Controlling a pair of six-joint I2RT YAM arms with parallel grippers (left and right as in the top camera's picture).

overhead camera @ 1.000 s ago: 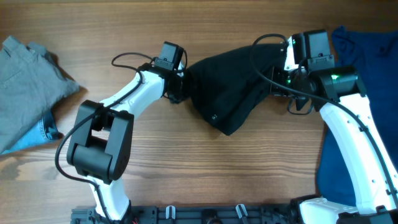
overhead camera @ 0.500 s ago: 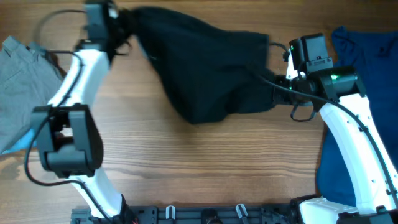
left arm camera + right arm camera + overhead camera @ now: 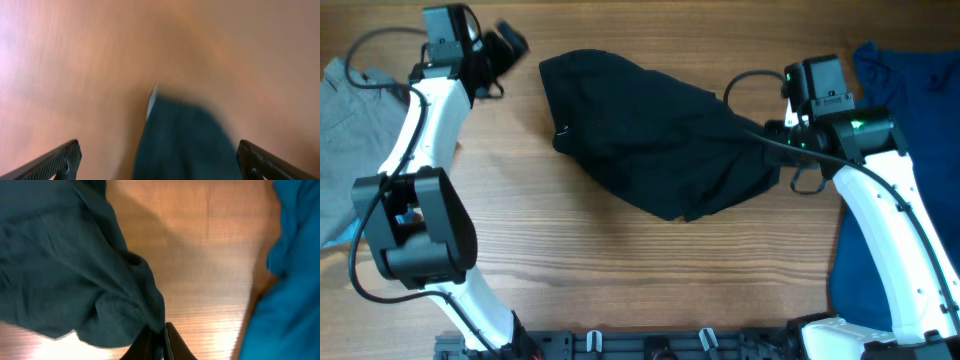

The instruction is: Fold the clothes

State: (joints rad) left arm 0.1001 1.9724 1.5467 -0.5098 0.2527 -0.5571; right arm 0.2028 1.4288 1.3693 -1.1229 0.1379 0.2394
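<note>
- Two arms reach over the wooden table [image 3: 620, 290], one from each side of the overhead frame.
- The black shorts [image 3: 650, 150] hang from the raised right gripper in the upper middle of that frame.
- The left gripper [image 3: 508, 45] sits in the upper left with its jaws spread wide. It holds nothing and is clear of the shorts' left edge.
- The left wrist view is blurred. Its fingertips stand far apart at the bottom corners, with dark cloth beyond them.
- The right gripper [image 3: 156, 341] is pinched closed on the right-hand edge of the shorts.
- A grey garment [image 3: 340, 90] lies at the left edge.
- A blue garment [image 3: 910, 80] lies at the right edge, partly under the right arm.
</note>
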